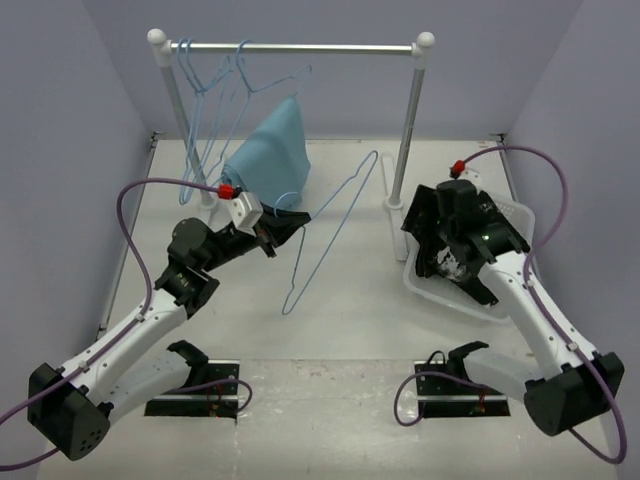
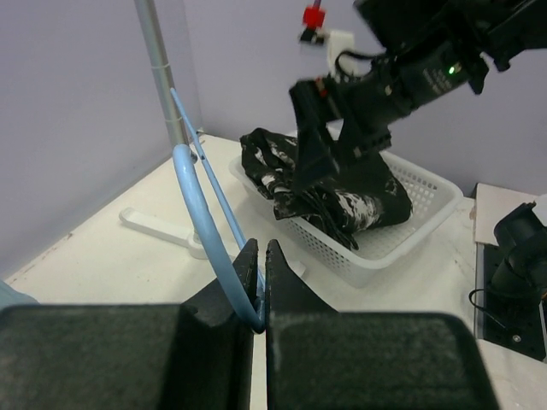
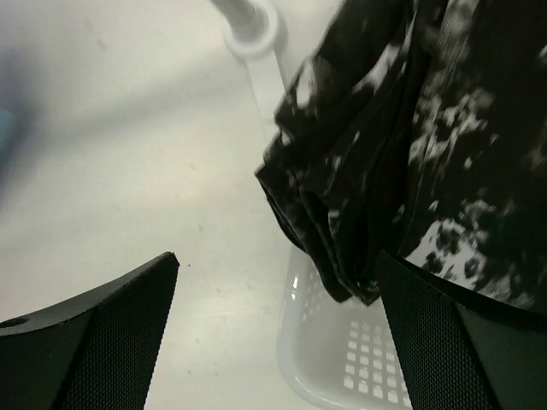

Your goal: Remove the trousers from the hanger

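The left gripper (image 2: pixel 261 256) was pinched tight on the hanger (image 2: pixel 198 224) wire near the table's centre. The right gripper (image 3: pixel 278 286) stood wide, holding nothing, over the trousers (image 3: pixel 402 145) heaped in the white basket (image 2: pixel 402 243) at three o'clock.

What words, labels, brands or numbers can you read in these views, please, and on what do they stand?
None: no readable text, label, brand or number shows in any view, neither on the trousers, the hanger, the white basket nor the rail.
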`<state>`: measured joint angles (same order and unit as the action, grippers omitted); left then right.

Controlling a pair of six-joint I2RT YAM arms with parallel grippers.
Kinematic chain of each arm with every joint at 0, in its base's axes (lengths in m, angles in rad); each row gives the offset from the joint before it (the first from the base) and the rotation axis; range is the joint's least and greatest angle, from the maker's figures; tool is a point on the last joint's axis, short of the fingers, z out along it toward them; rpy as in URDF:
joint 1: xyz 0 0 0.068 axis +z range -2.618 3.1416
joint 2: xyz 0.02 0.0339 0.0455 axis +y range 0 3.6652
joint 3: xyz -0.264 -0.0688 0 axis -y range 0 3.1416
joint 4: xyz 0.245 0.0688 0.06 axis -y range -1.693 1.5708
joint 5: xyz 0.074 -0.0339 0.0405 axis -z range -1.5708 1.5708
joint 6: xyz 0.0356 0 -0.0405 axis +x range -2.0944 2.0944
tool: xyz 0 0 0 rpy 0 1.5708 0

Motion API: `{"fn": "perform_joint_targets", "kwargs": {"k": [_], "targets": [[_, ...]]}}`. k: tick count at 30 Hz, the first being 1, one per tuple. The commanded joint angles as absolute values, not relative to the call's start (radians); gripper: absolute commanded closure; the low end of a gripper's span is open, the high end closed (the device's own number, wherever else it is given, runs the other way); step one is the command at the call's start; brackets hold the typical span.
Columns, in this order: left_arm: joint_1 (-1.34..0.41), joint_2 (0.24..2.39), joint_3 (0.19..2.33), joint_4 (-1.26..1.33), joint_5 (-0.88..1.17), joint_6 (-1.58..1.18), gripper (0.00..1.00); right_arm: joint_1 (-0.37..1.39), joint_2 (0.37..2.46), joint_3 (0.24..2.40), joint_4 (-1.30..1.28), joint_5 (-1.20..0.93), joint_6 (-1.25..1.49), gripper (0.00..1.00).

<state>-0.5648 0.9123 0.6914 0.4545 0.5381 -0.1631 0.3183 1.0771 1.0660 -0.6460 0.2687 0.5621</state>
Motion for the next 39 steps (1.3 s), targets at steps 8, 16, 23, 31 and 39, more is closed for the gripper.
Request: {"fn": "perform_joint_targets", "kwargs": {"k": [8, 16, 23, 31, 39], "targets": [[-0.561, 0.943, 0.719, 0.469, 0.486, -0.129, 1.0, 0.413, 1.388, 0.971, -0.723, 0.342, 0.612, 0.12], [-0.56, 0.936, 0.733, 0.457, 0.433, -0.107, 1.0, 0.304, 1.41, 0.994, -0.628, 0.401, 0.344, 0.99], [-0.56, 0.936, 0.747, 0.449, 0.403, -0.106, 1.0, 0.164, 1.368, 0.927, -0.407, 0.124, -0.051, 1.0], [-0.56, 1.006, 0.822, 0.422, 0.361, -0.123, 1.0, 0.138, 1.425, 0.962, -0.37, 0.083, -0.101, 0.92], [-0.564, 1.103, 0.993, 0.304, 0.298, -0.158, 1.0, 0.138, 1.284, 1.034, -0.554, 0.158, 0.047, 0.01]]}}
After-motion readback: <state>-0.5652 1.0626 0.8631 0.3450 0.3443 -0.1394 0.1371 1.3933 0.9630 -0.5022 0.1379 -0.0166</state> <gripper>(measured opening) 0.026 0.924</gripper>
